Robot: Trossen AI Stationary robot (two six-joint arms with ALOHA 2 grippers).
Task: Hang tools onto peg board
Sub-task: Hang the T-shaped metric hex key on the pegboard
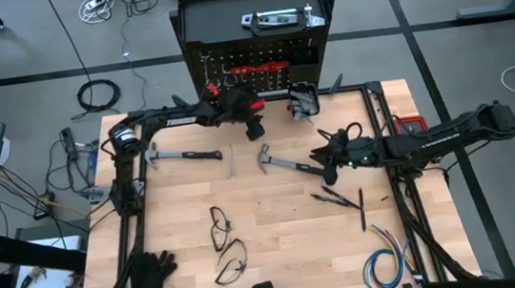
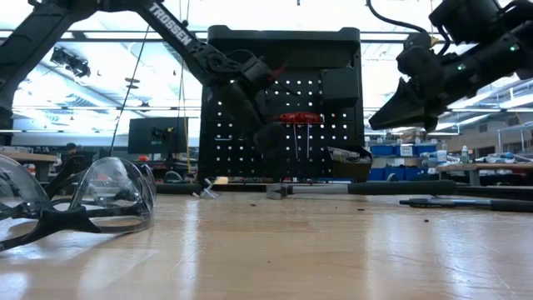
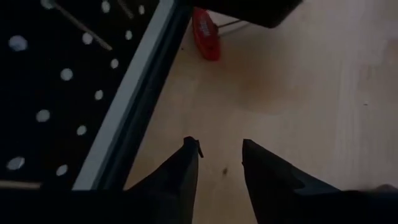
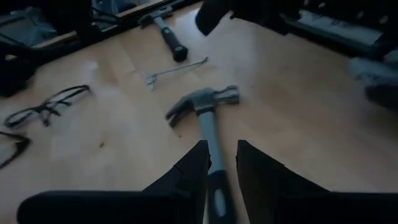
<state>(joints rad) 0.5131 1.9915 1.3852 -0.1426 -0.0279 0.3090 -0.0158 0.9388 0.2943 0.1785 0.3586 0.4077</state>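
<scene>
The peg board [image 1: 227, 32] stands upright at the table's far edge, with red-handled tools [image 2: 298, 118] hanging on its face. My left gripper [image 3: 219, 146] hovers open over bare wood just in front of the board's foot, with nothing between its fingers. One black-handled hammer [image 1: 182, 156] lies flat at the far left. A second hammer [image 4: 205, 102] lies flat mid-table. My right gripper [image 4: 221, 146] hangs open above that hammer's handle [image 4: 214, 165], well clear of the table in the low view [image 2: 383, 117]. A thin silver flat bar [image 4: 177, 70] lies between the two hammers.
Two pairs of safety glasses [image 1: 223, 229] lie near mid-table, and black gloves [image 1: 151, 275] at the near left. A coloured wire bundle [image 1: 385, 265] sits at the near right, with slim dark tools [image 1: 340, 198] just beyond it. A small bin [image 1: 303, 99] sits on the table at the board's right.
</scene>
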